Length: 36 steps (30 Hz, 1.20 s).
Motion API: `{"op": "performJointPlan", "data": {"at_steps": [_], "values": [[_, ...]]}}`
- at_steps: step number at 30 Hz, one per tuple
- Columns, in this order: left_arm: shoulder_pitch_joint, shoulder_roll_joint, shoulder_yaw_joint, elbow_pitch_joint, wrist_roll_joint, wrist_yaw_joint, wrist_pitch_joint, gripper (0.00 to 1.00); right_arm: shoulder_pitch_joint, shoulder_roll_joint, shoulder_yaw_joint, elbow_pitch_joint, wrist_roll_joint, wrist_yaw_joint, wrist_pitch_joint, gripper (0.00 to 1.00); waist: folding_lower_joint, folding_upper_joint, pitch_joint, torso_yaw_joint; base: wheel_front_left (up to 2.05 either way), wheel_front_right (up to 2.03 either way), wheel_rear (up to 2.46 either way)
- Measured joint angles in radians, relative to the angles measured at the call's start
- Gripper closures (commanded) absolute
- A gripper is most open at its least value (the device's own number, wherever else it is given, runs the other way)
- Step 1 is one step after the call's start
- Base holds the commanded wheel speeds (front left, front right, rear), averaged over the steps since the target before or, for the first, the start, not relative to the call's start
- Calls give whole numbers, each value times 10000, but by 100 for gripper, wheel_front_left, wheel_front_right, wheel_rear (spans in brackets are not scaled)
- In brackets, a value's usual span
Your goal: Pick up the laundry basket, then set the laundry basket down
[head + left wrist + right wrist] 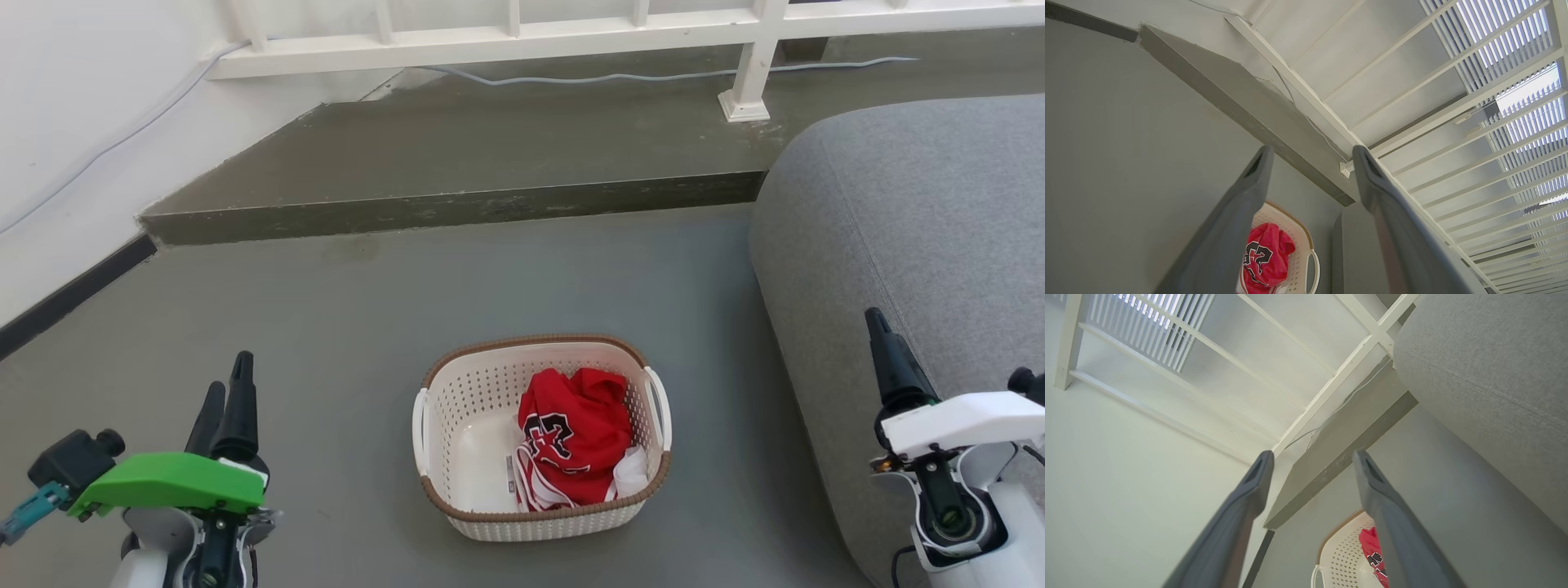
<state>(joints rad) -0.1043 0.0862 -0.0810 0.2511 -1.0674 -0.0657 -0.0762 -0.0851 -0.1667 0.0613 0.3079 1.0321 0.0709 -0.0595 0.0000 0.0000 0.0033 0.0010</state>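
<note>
Laundry basket (535, 338): upright on floor (326, 327), red garment (575, 425) inside, grey sofa (914, 245) near.
Left gripper (1310, 155): released, empty, well apart from basket.
Right gripper (1312, 457): released, empty.

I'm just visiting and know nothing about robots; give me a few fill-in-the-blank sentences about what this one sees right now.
The laundry basket stands on the grey ____.
The crumpled garment inside it is mostly ____.
Far from shut, the left gripper and right gripper are both ____.
The grey sofa lies on the robot's ____ side of the basket.
Missing words: floor; red; open; right.
</note>
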Motion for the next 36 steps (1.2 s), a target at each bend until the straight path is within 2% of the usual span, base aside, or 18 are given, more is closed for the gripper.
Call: {"op": "performJointPlan", "data": {"at_steps": [16, 36], "values": [[-75, 23, -554, -23, 2303, 397, -407, 0, -301, -249, 876, -29, -2385, -372, -456, 0, 0, 0, -9, -9, 0, 0, 0], [-103, 2, -1152, 213, 4646, 717, -934, 0, -354, -376, 1501, 303, -4435, -640, -1001, 0, 0, 0, -30, -16, 0, 0, 0]]}}
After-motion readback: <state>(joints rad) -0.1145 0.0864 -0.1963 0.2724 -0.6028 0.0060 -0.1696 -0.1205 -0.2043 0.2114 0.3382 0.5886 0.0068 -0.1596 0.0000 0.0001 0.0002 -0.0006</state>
